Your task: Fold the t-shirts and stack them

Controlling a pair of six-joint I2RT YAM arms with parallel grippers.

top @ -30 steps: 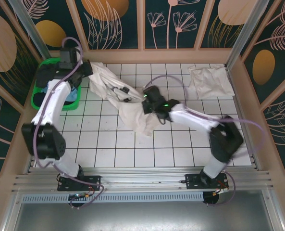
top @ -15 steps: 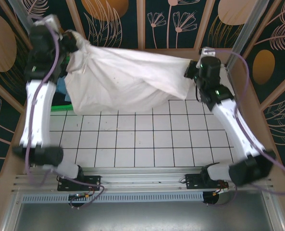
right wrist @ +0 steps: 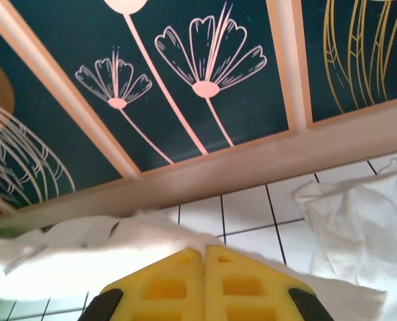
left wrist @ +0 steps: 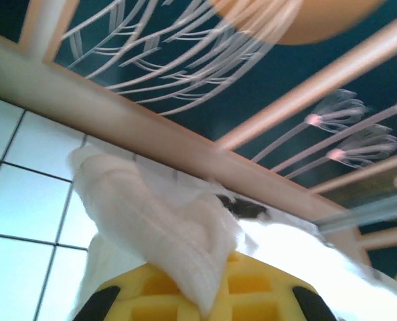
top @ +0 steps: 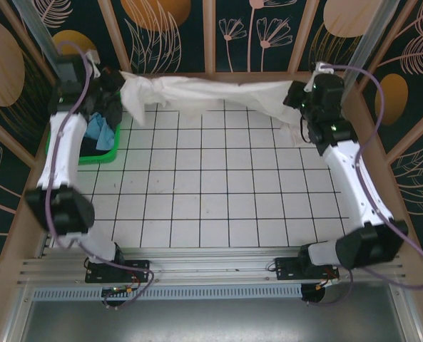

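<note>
A white t-shirt (top: 211,94) hangs stretched in a long band along the back edge of the table, held at both ends. My left gripper (top: 120,87) is shut on its left end; in the left wrist view the cloth (left wrist: 151,221) drapes over the yellow fingers (left wrist: 265,294) of that gripper (left wrist: 208,271). My right gripper (top: 292,97) is shut on the right end, and the right wrist view shows its jaws (right wrist: 205,253) pressed together on the fabric (right wrist: 84,247). A second white t-shirt (right wrist: 365,227) lies crumpled at the back right, partly hidden by the right arm (top: 339,142).
A green bin (top: 97,155) at the back left holds dark and light blue cloths (top: 100,132). Wooden frame posts and patterned panels wall the table on three sides. White tiled surface (top: 211,185) spreads in front of the stretched shirt.
A second ago the shirt lay bunched mid-table. Both arms lifted and spread it wide, and since half a second ago they have drawn it into a taut band along the back edge.
</note>
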